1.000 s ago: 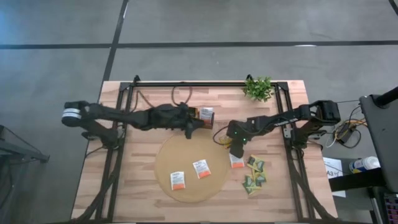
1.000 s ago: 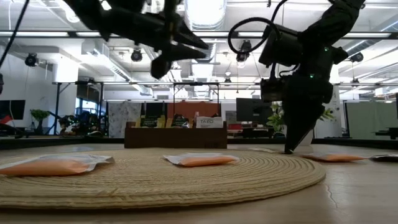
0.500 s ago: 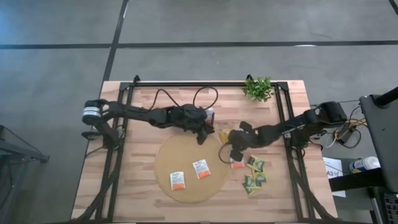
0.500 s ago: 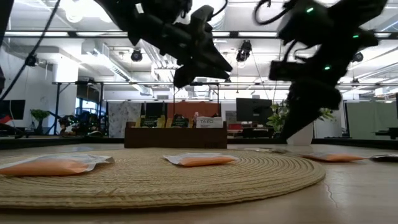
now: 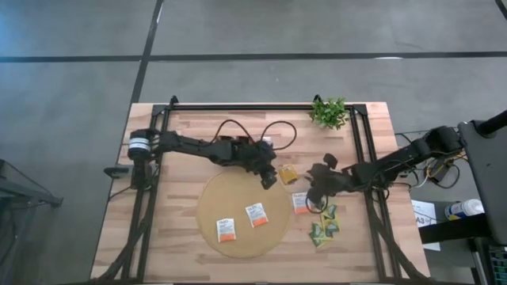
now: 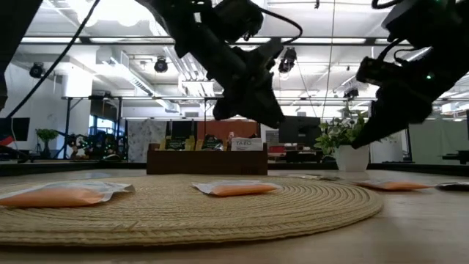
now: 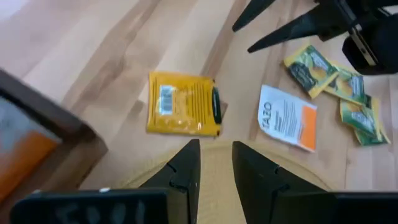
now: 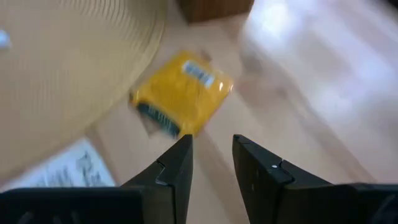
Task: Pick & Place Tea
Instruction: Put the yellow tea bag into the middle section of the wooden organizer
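Note:
A yellow tea sachet [image 5: 287,174] lies flat on the wood just off the round tan mat's [image 5: 238,237] far right edge. My left gripper [image 5: 271,180] hovers open above the mat's rim to the sachet's left, slanting down; the sachet [image 7: 183,104] lies ahead of its fingers [image 7: 186,165]. My right gripper [image 5: 310,190] hovers open to the sachet's right, also slanting down toward it [image 8: 181,93]. A white-and-orange sachet [image 5: 301,203] lies beside the mat, below the right gripper. Two more white-and-orange sachets [image 5: 226,229] [image 5: 256,214] rest on the mat.
Several green-and-yellow sachets [image 5: 323,222] lie to the right of the mat. The dark brown tray [image 6: 207,160] stands at the far middle, partly under the left arm. A small green plant [image 5: 329,112] is at the far right. Black frame rails [image 5: 360,142] run along both sides.
My left gripper has gone toward the table's right and near edges and down, tipping steeper, from over the tray to the mat's far right rim. My right gripper has risen from the table by the white-and-orange sachet, drawn back rightward and tipped from upright to slanting. No sachet has moved.

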